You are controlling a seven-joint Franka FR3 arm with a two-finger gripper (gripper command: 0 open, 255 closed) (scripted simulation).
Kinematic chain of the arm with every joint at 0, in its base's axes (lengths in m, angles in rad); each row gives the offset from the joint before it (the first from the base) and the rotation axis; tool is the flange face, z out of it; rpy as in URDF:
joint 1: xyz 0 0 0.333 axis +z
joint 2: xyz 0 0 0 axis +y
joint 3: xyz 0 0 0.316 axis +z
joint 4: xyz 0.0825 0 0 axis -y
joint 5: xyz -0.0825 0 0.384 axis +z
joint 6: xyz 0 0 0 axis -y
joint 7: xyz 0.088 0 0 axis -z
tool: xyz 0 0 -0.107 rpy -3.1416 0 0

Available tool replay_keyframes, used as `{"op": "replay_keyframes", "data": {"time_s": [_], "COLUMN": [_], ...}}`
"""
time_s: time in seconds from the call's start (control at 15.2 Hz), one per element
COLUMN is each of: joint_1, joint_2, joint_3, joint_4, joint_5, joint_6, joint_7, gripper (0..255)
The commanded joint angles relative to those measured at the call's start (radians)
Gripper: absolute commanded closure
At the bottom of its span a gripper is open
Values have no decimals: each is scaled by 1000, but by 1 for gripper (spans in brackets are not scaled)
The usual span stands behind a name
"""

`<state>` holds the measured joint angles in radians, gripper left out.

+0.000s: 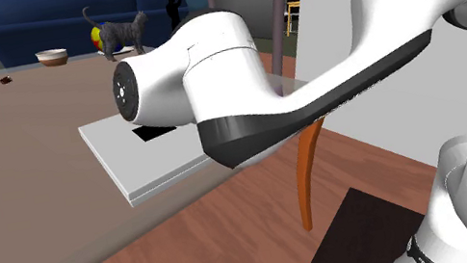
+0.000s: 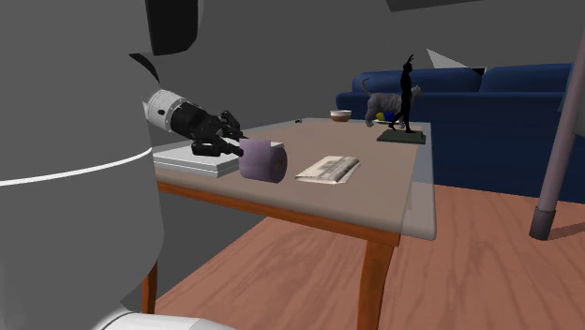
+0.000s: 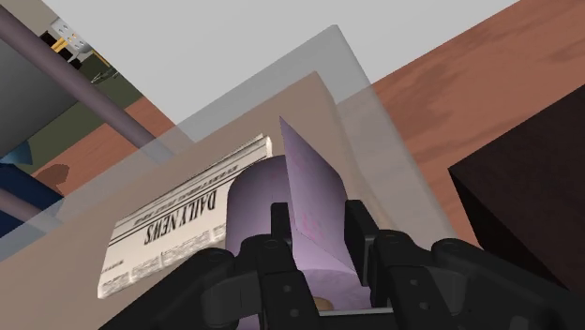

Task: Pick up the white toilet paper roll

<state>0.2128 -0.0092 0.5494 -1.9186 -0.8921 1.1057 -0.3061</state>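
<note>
Grey slab [image 2: 192,161] sits on table [image 2: 375,199], left side in 2nd ext view. Black gripper [image 2: 230,145] low over slab's right edge, fingers apart w/ roll at tips; contact unclear. Lilac toilet paper roll [image 2: 262,159] on its side just right of gripper, loose flap up. Folded newspaper [image 2: 328,169] right of roll.
</note>
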Motion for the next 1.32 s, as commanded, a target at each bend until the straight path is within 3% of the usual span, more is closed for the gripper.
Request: {"op": "replay_keyframes", "data": {"time_s": [0.0,1.25], "joint_1": [-3,3], "joint_2": [7,-17], "joint_3": [-3,4], "joint_4": [-7,151], "joint_5": [4,-56], "joint_6": [13,-103], "joint_7": [1,-155], "gripper": [255,255]}}
